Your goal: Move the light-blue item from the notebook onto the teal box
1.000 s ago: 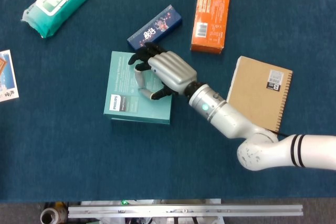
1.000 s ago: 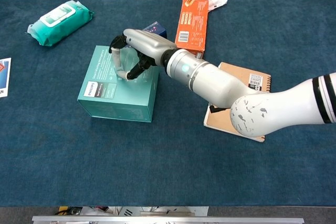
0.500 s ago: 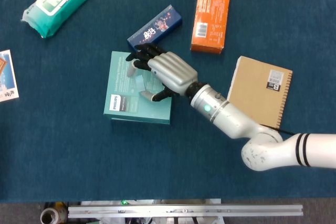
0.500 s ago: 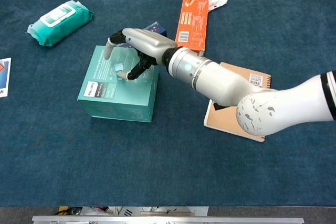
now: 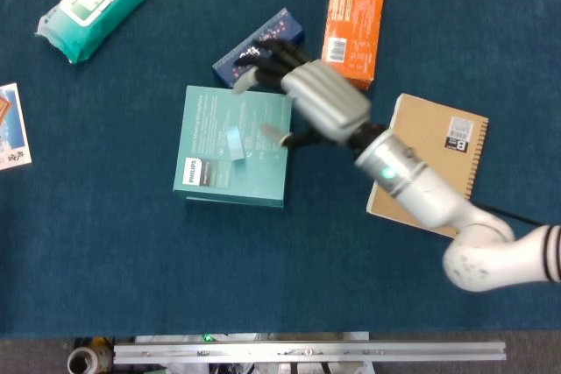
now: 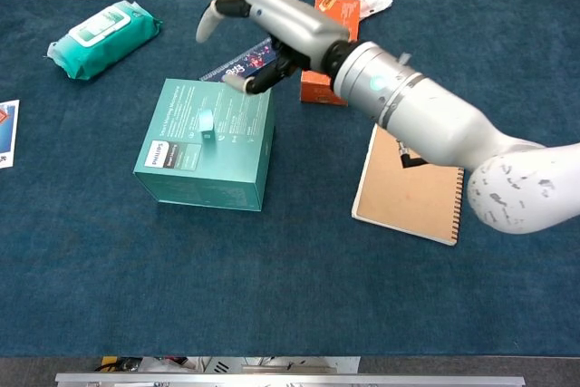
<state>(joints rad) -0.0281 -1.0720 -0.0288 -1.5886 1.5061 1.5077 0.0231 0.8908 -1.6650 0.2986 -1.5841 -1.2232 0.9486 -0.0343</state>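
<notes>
Head view looks straight down on a dark blue table (image 5: 105,251). A small light-blue item (image 5: 234,143) lies on top of the teal box (image 5: 210,177), near the middle of the lid, with nothing touching it. In the chest view the item (image 6: 207,126) sits on the box's (image 6: 195,174) top face, seemingly standing on edge. The right hand (image 5: 311,98) hangs above and just beyond the box's far right corner, apart from the item; its fingers are spread and loosely curved, and it holds nothing. The chest view shows this hand (image 6: 272,29) raised clear above the box. The brown notebook (image 5: 447,151) lies to the right, well apart from the box, partly under the robot's forearm, and its visible cover carries no item. The left hand appears in neither view.

Judging from this layout, the task looks done: the item is off the notebook and resting on the box. All that seems left is for the arm to pull away.
</notes>
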